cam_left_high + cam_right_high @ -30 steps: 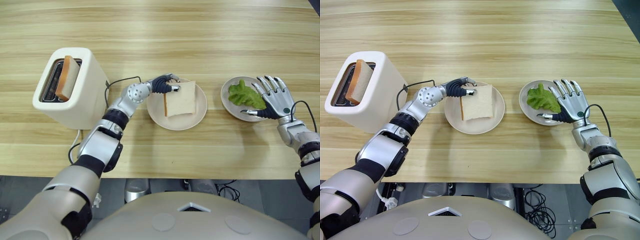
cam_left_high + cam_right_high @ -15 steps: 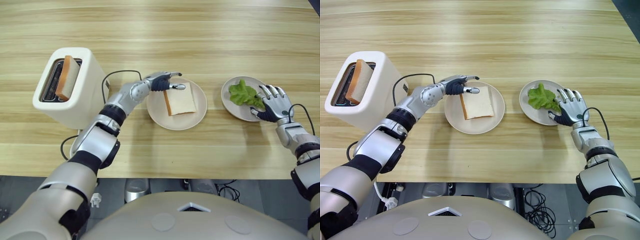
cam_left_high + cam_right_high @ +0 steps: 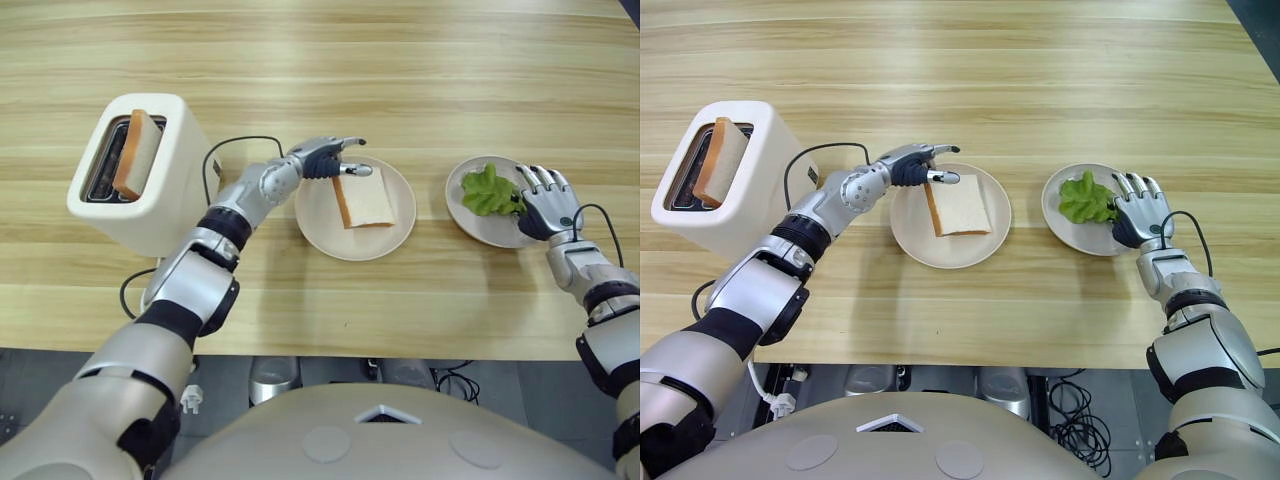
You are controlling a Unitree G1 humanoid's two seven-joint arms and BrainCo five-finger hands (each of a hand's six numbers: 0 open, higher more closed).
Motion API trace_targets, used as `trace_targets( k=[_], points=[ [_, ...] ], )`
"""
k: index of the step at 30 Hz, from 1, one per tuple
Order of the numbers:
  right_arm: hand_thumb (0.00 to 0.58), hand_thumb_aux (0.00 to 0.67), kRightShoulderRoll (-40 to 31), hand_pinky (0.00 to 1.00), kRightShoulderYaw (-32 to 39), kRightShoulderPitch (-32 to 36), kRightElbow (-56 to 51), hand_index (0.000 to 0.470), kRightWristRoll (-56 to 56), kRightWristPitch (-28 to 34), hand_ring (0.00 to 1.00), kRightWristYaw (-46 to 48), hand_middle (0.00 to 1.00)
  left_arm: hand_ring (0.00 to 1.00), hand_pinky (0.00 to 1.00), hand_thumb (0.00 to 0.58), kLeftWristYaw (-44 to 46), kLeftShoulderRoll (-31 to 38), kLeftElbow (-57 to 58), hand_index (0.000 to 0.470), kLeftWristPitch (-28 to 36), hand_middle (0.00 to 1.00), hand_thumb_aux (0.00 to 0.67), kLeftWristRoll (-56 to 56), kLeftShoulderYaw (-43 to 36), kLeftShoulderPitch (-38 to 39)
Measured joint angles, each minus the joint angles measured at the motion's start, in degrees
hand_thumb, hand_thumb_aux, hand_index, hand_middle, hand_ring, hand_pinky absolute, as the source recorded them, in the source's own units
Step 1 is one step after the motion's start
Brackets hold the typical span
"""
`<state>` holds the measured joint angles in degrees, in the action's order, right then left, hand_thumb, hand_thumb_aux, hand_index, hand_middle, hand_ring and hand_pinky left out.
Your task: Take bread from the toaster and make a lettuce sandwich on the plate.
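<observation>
A white toaster (image 3: 165,210) stands at the left with one bread slice (image 3: 138,155) upright in its slot. On the round beige plate (image 3: 345,245) in the middle lies a second bread slice (image 3: 367,200), flat. My left hand (image 3: 328,158) hovers over the plate's left rim, open, its fingers stretched toward the slice and holding nothing. At the right, a small plate (image 3: 490,232) carries a green lettuce leaf (image 3: 487,190). My right hand (image 3: 548,203) rests on that plate's right side with its fingers still open at the leaf's edge.
My left arm's black cable (image 3: 236,146) loops across the wooden table between the toaster and the middle plate, under my left forearm. The table's front edge runs close below both plates.
My left hand let go of the slice, which now lies flat on the plate, and lifted with fingers spread. My right hand came down, still open, at the lettuce's edge.
</observation>
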<state>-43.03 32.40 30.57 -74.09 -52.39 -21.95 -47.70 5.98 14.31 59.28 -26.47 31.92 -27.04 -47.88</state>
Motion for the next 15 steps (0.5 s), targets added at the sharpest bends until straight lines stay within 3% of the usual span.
trace_targets(
  k=[3, 9, 10, 11, 15],
  points=[
    [0.580, 0.670, 0.00, 0.00, 0.01, 0.01, 0.00, 0.460, 0.11, -0.27, 0.00, -0.68, 0.00, 0.40, 0.40, 0.000, -1.86, 1.53, -1.45, 0.000, 0.05, 0.40, 0.000, 0.32, 0.34, 0.00],
    [0.580, 0.670, 0.00, 0.00, 0.00, 0.22, 0.64, 0.460, 0.81, -1.59, 0.00, -2.43, 0.00, 0.39, 0.39, 0.000, -7.54, 3.28, -4.09, 0.000, 2.25, 0.39, 0.000, 4.96, -0.70, 0.19],
    [0.580, 0.670, 0.00, 0.38, 0.00, 0.34, 0.82, 0.460, 1.03, -2.06, 0.38, -2.70, 0.38, 0.38, 0.38, 0.000, -8.73, 3.38, -4.22, 0.000, 3.04, 0.38, 0.000, 6.31, -1.57, 0.20],
    [0.580, 0.670, 0.00, 1.00, -0.06, 0.48, 1.20, 0.460, 1.23, -2.69, 1.00, -3.23, 1.00, 0.38, 0.38, 0.000, -10.42, 3.38, -4.23, 0.000, 4.24, 0.38, 0.000, 8.11, -2.54, 0.24],
    [0.580, 0.670, -0.07, 1.00, -1.53, 0.90, 4.43, 0.460, 3.29, -7.67, 1.00, -5.19, 1.00, 0.37, 0.37, 0.000, -18.19, 3.84, -4.35, 0.000, 9.50, 0.37, 0.000, 13.10, -4.23, 0.51]
  ],
)
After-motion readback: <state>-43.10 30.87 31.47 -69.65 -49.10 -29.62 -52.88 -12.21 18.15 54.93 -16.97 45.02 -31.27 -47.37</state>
